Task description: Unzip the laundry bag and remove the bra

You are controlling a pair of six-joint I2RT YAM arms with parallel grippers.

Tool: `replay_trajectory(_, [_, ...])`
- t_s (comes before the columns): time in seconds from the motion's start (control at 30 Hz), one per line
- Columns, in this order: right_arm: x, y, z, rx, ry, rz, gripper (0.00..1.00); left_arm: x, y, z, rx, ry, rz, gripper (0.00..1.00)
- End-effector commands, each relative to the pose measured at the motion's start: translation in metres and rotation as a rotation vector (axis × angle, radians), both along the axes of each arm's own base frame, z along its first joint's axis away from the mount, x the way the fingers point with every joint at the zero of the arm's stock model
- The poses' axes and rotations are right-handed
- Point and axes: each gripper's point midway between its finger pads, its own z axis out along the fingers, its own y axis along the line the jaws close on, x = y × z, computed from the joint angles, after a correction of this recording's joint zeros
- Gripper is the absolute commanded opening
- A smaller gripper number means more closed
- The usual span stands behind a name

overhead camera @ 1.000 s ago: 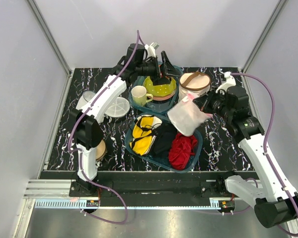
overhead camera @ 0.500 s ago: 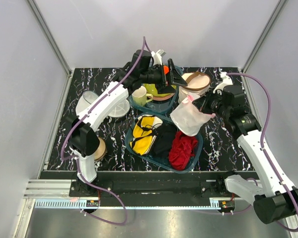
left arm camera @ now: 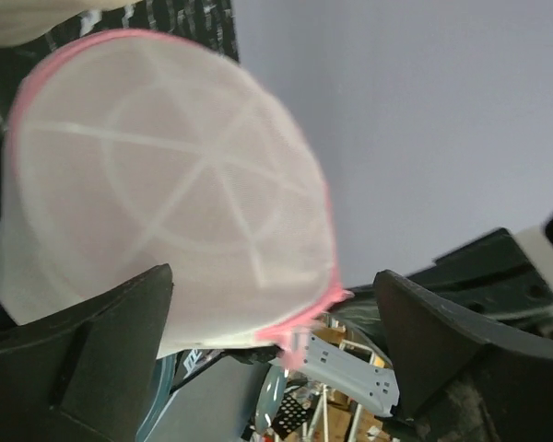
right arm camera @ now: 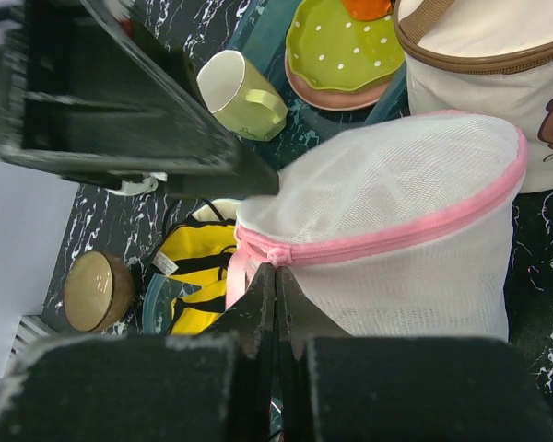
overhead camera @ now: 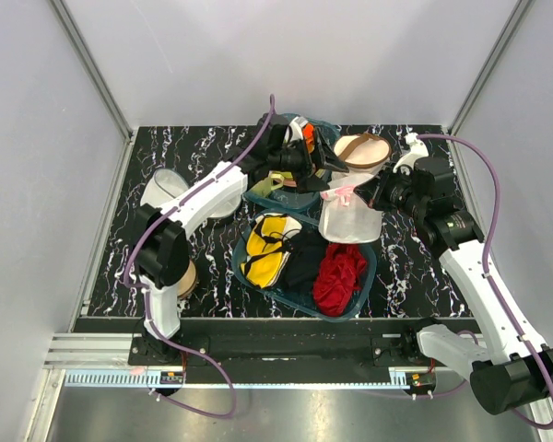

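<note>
1. Right claw [right arm camera: 276,279]: fingers pressed together, pinching the laundry bag [right arm camera: 396,239] on its pink zip trim [right arm camera: 387,241], close to where a small pink tab [right arm camera: 233,281] hangs. Judged purpose: to anchor the bag, so the zip has a fixed point to be pulled against.
2. Left claw [left arm camera: 272,281]: spread wide, holding nothing. The bag's round end fills the gap beyond the fingers, and no contact can be made out. Judged purpose: lining up on the side opposite the right claw to take the rim or the slider.
3. Bag location, top view: between the two claws, over the far right corner of the teal tray [overhead camera: 350,311] of clothes and just in front of the cream basket [right arm camera: 479,37]. I cannot tell whether its base rests on the tray or hangs free of the worktop.
4. Bag appearance:
   - It is a soft, white, translucent mesh in a drum shape.
   - The flat round end carries a stitched circle with crossing seams.
   - Pink trim runs round the rim.
   - The walls hold their form with a slight sag.
   - The zip reads closed along every part in view.
5. Bra: not discernible. The mesh has a faint pinkish cast in the left wrist view, which may be the garment or only the trim colour. Judged to be inside the bag, with unzipping not yet begun.
</note>
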Motion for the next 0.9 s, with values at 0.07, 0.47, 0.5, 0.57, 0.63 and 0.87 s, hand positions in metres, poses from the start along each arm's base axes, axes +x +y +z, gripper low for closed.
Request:
replay_trajectory(0.07, [0.004,0.003,0.021,0.014,-0.084,0.024,0.0,-0.01,0.019,0.04,-0.081,-0.005,0.12,0.93])
replay_trajectory(0.47, [0.007,0.004,0.012,-0.007,-0.071,0.039,0.0,-0.023,0.047,0.054,-0.041,0.092,0.277,0.94])
replay_trajectory(0.5, [0.007,0.005,0.013,-0.007,-0.073,0.042,0.0,-0.026,0.043,0.056,-0.055,0.107,0.256,0.94])
replay_trajectory(0.57, [0.008,0.006,0.013,-0.008,-0.073,0.044,0.0,-0.028,0.035,0.057,-0.074,0.155,0.225,0.95])
replay_trajectory(0.63, [0.009,0.006,0.013,-0.007,-0.076,0.043,0.0,-0.029,0.029,0.057,-0.082,0.187,0.221,0.95])
replay_trajectory(0.87, [0.008,0.007,0.013,-0.006,-0.076,0.054,0.0,-0.018,0.023,0.045,-0.078,0.25,0.254,0.96])
